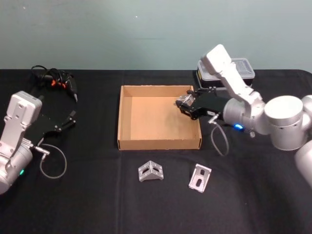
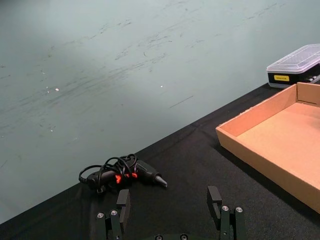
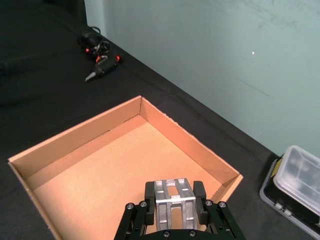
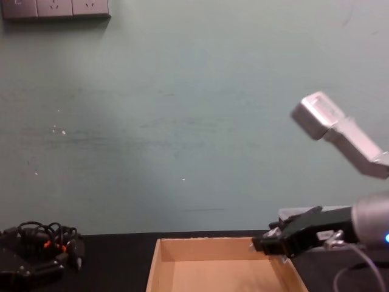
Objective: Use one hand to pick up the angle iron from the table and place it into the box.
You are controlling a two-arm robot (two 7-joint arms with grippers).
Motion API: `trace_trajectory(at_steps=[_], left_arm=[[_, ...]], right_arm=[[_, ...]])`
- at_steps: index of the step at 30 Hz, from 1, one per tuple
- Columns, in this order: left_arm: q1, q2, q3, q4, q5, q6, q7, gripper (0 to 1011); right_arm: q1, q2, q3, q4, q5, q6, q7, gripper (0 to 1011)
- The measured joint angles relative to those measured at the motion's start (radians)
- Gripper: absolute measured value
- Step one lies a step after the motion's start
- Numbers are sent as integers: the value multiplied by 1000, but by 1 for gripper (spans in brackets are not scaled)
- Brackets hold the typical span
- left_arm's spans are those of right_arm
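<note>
One silver angle iron [image 3: 172,202] is clamped in the black right gripper [image 1: 186,104], above the right side of the wide tan cardboard box [image 1: 158,144]. A second angle iron [image 1: 150,171] and a third angle iron [image 1: 200,177] lie on the black tabletop [image 1: 97,200] just in front of the box. The left gripper [image 1: 68,122] sits well left of the box, fingers apart.

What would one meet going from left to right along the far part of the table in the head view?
A corded black tool → the box, with the right end effector holding an angle iron over its right side → a clear-lidded case.
</note>
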Motion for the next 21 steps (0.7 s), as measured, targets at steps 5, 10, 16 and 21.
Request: trace_trajectory(at_steps=[5,10,16,21], left_arm=[[0,0,0,0,0,0,0,1011],[0,0,0,0,0,0,0,1011],[0,0,0,0,0,0,0,1011],[0,0,0,0,0,0,0,1011]], right_arm=[[38,-50,-14,97,-30,-29,-7,465],[69,-90,-19,182,-51,-65,-13,465],[97,-126,-14,263,-69,-115,-17,465],[111,-146,-6,309,-79,-138,-15,465]])
